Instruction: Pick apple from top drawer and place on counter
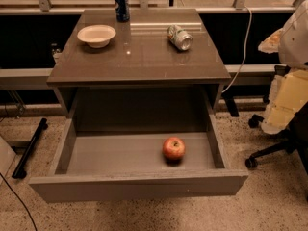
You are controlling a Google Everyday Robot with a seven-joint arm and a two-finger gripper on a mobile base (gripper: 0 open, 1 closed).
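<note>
The apple [173, 148] is small, red and round, and lies on the floor of the top drawer [96, 153], right of its middle and near the front panel. The drawer is pulled fully out below the counter [139, 57], a glossy dark tabletop. My arm shows as a white and pale yellow shape at the right edge, and its gripper [284, 105] hangs there, well to the right of the drawer and above the apple's level, apart from both. Nothing shows in the gripper.
On the counter stand a pale bowl [96, 35] at the back left and a blue can [121, 6] at the back, and a crushed silver-green can [179, 37] lies at the back right. An office chair base [262, 155] stands on the speckled floor to the right. A white cable [243, 47] hangs behind.
</note>
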